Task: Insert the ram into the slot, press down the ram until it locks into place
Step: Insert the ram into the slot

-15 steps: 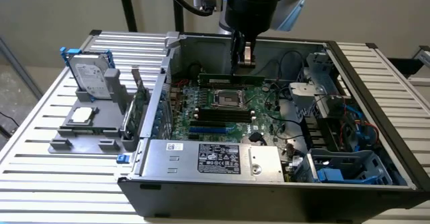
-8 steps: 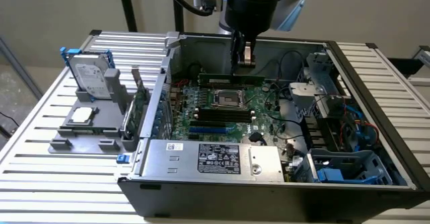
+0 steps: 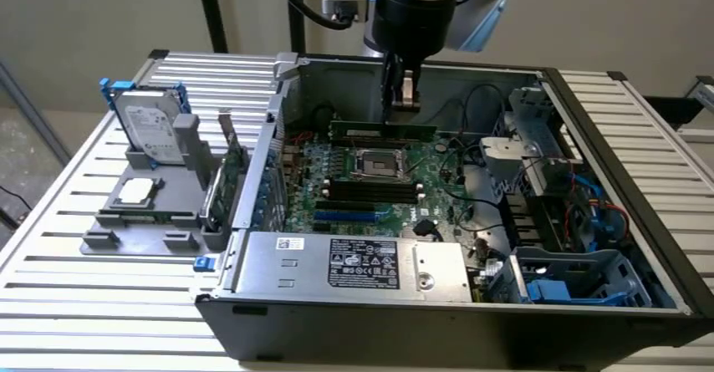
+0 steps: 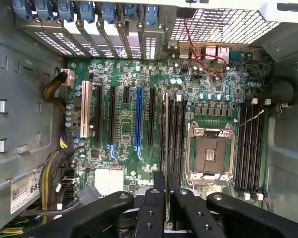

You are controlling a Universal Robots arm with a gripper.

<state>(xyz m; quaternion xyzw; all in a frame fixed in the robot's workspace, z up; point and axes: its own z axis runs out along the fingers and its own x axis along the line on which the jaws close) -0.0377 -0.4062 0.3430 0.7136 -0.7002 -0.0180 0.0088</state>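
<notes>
An open computer case (image 3: pixel 334 326) lies on its side in the middle of a slatted metal table (image 3: pixel 67 255), with its green motherboard (image 3: pixel 437 190) facing up. A robot arm hangs from above over the far part of the case. Its hand (image 3: pixel 403 109) is closed on the ram (image 3: pixel 385 128), pinching the green stick near its middle so that it sits level and appears to hang above the board rather than in a socket. In the wrist view the ram (image 4: pixel 166 134) shows edge-on as a thin pale line running out from the hand (image 4: pixel 166 179), gripped between two black fingers (image 4: pixel 150 213). It runs parallel to a long black slot (image 4: pixel 172 134) and just beside it. That slot is one of a bank of alike sockets between the square metal CPU socket (image 4: pixel 210 153) and the blue socket (image 4: pixel 138 119). In the exterior view this bank (image 3: pixel 359 190) lies between the CPU socket (image 3: pixel 374 165) and the blue socket (image 3: pixel 346 216). A silver power supply (image 3: pixel 346 263) fills the case's near wall. A grey tray (image 3: pixel 134 221) with an upright hard drive (image 3: pixel 150 129) stands by the table's edge on the exterior view's left.
</notes>
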